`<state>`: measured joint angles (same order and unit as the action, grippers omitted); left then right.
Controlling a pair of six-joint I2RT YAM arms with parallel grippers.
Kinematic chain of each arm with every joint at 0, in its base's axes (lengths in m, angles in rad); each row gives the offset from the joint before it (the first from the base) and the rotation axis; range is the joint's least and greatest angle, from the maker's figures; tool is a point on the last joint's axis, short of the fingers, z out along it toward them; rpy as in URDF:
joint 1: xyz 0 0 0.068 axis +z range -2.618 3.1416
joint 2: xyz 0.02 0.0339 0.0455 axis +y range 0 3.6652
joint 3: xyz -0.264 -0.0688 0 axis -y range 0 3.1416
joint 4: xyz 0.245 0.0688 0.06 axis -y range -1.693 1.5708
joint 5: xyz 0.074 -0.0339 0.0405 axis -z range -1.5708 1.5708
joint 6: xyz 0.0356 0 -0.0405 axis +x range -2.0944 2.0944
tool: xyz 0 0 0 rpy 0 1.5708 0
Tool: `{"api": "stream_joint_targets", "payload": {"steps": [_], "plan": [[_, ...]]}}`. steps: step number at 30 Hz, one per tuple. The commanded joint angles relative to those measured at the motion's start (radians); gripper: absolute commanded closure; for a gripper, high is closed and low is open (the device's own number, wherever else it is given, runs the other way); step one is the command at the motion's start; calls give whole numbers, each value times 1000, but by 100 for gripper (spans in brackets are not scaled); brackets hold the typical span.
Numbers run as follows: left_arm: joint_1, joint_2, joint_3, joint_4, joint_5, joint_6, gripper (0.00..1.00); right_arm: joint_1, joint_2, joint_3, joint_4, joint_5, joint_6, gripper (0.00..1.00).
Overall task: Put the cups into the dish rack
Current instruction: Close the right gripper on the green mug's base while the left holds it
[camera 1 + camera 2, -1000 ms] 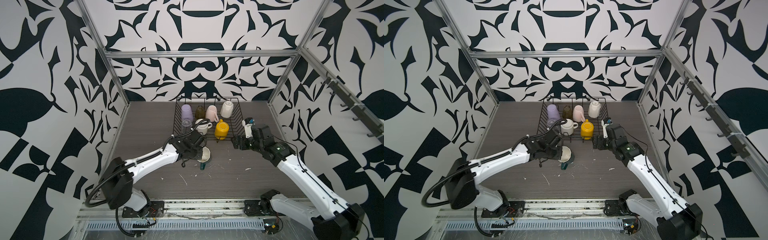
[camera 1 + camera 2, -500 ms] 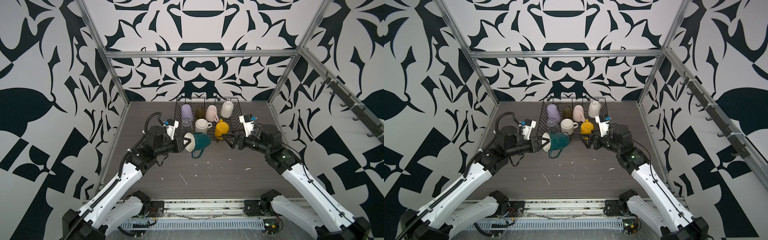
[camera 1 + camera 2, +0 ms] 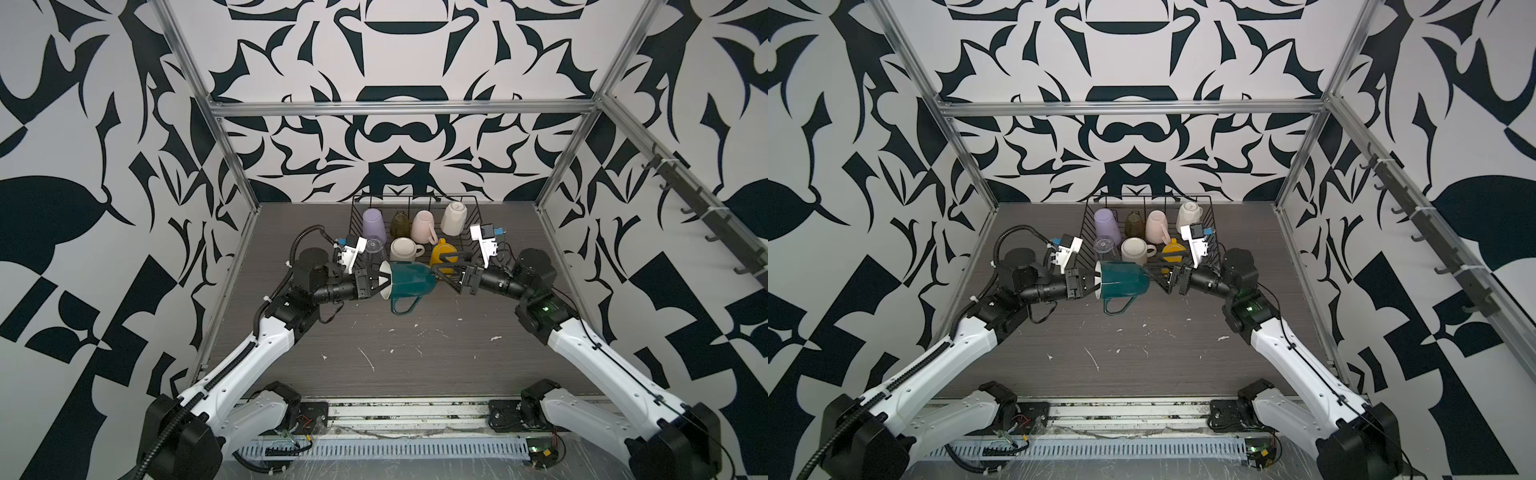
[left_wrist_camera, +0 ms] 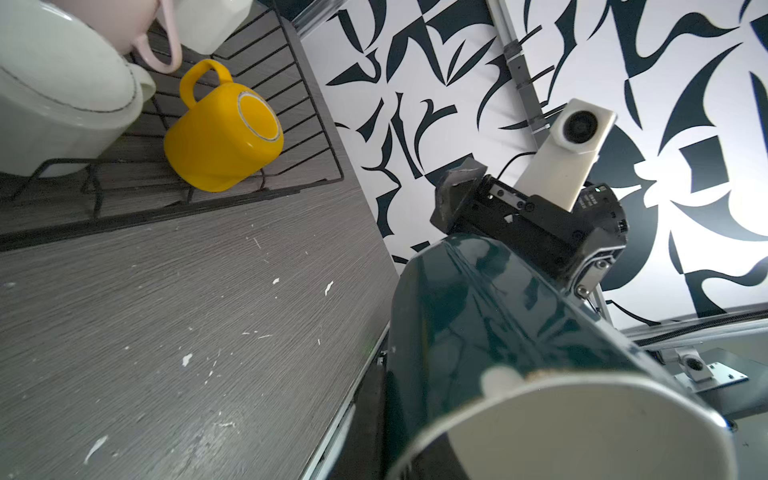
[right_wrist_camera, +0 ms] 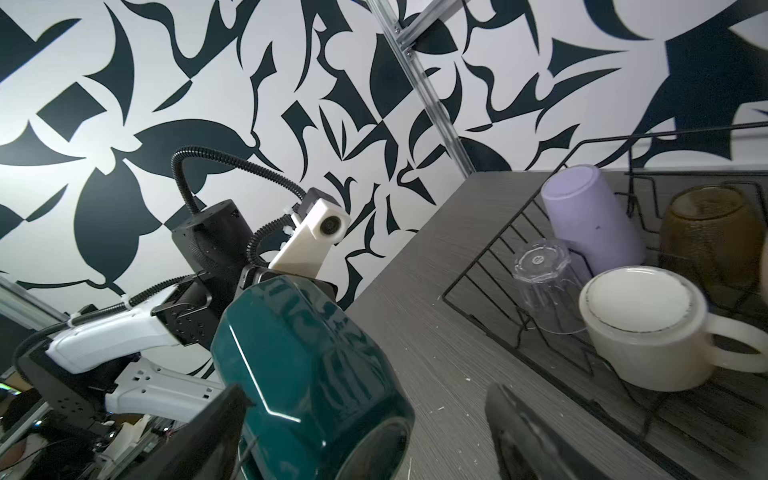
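- The dark green mug (image 3: 411, 280) is glossy and faceted, with a white inside and a thin white rim. It lies on its side in the air above the counter (image 3: 374, 353), just in front of the dish rack (image 3: 415, 197).
- Its mouth faces the left arm, its base faces the right arm, and its handle hangs straight down.
- The left end effector (image 3: 380, 282) is pressed together on the mug's rim, one finger inside the mouth and one outside.
- The right end effector (image 3: 442, 274) is spread wide around the base end of the mug. I cannot tell whether its fingers touch it.
- Seven cups sit bottom-up in the black wire rack.
- The back row holds a lilac tumbler (image 3: 372, 224), an olive glass (image 3: 400, 224), a pale pink mug (image 3: 422, 226) and a white faceted mug (image 3: 454, 218).
- The front row holds a clear glass (image 3: 374, 247), a cream mug (image 3: 403, 249) and a yellow mug (image 3: 442, 251), which is tilted.
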<state>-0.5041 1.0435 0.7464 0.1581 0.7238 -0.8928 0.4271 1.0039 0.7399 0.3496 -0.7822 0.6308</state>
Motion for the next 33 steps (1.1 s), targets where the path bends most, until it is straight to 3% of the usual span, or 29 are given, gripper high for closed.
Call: {"api": "stream_joint_targets", "payload": {"steps": [1,11,18,26,33], "plan": [[3,-13,1,152,55,-50,100,36,2,8,115,-46,14,8],[5,6,8,183,76,-75,100,144,90,44,127,-61,-20,10],[6,6,7,189,87,-77,100,172,122,64,137,-61,-25,12],[6,4,13,230,129,-98,100,186,128,58,146,-78,-29,6],[5,16,-11,359,170,-169,100,196,129,61,149,-83,-29,5]]}}
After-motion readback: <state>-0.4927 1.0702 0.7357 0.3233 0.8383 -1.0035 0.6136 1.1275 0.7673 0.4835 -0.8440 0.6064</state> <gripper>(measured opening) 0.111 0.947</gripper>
